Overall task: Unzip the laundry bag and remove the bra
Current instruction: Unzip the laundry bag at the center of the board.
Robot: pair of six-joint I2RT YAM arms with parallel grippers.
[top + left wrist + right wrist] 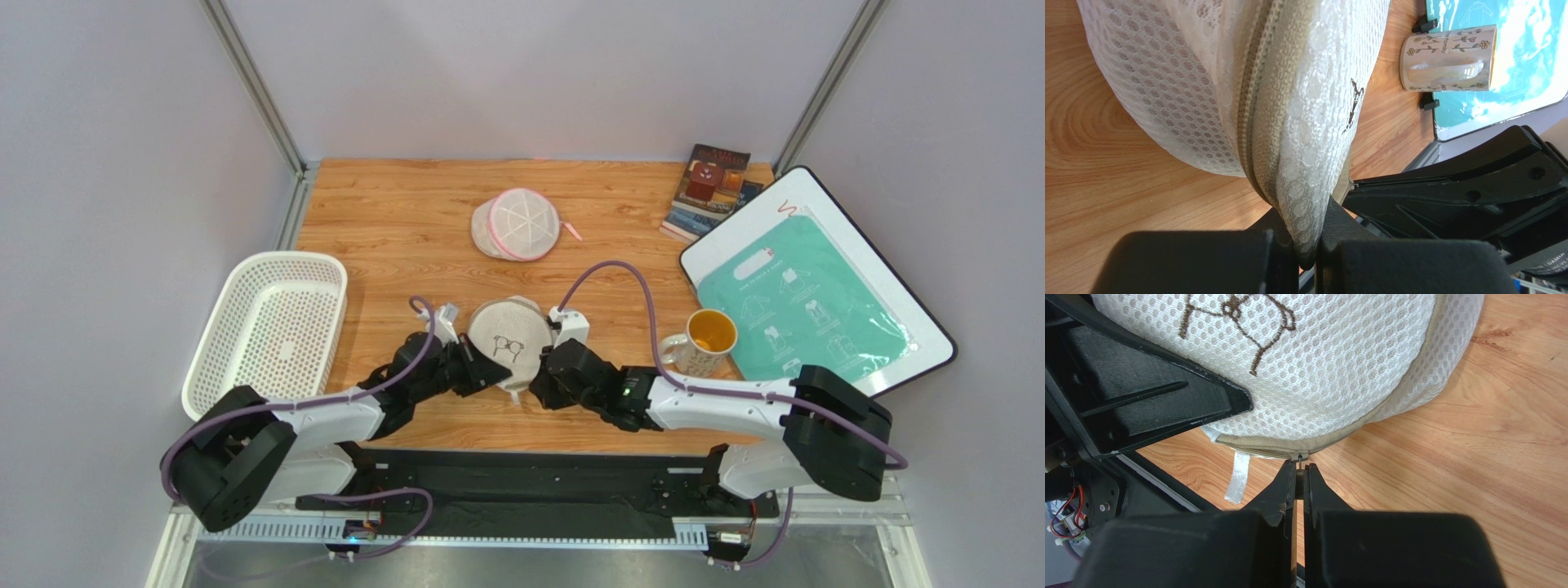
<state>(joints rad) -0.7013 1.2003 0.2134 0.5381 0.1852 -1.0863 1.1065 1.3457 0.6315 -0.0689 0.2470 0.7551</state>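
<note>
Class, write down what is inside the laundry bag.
Nothing inside shows. The laundry bag is zipped where visible, and its white mesh hides any contents; no bra can be seen. The left pincer pinches its rim; the right pincer grips the zip pull.

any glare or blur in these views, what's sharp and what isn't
Left wrist: glare whitens the teal mat and mug; laundry bag mesh sharp. Right wrist: zip pull crisp, right gripper jaws soften toward the lens. Top external: even light, soft shadows.

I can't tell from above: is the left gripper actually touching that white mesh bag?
Touching. The left wrist view shows the left gripper pinching the zipped rim of the laundry bag between its fingers.
</note>
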